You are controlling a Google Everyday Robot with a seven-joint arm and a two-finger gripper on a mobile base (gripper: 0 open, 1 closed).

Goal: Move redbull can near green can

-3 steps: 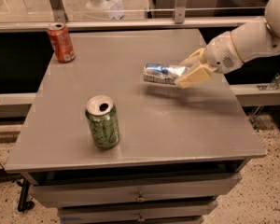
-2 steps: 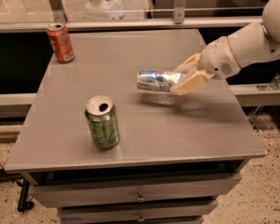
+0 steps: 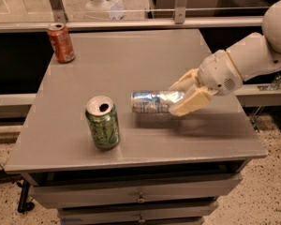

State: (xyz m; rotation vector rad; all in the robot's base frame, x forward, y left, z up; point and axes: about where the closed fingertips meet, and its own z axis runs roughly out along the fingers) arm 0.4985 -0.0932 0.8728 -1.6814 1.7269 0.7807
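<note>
The green can (image 3: 103, 122) stands upright near the front left of the grey table (image 3: 131, 64), its silver top with the drinking hole facing up. My gripper (image 3: 182, 95) comes in from the right and is shut on the redbull can (image 3: 154, 101), which it holds lying sideways just above the table top. The silver and blue can's free end points left, a short gap to the right of the green can. A blurred shadow lies on the table beneath it.
An orange-red can (image 3: 61, 42) stands upright at the table's back left corner. The white arm (image 3: 253, 55) reaches in over the right edge. Drawers (image 3: 140, 198) sit below the table front. A rail (image 3: 131, 25) runs behind the table.
My gripper has carried the redbull can left and toward the front of the table, much closer to the green can. The green and orange-red cans have not moved.
</note>
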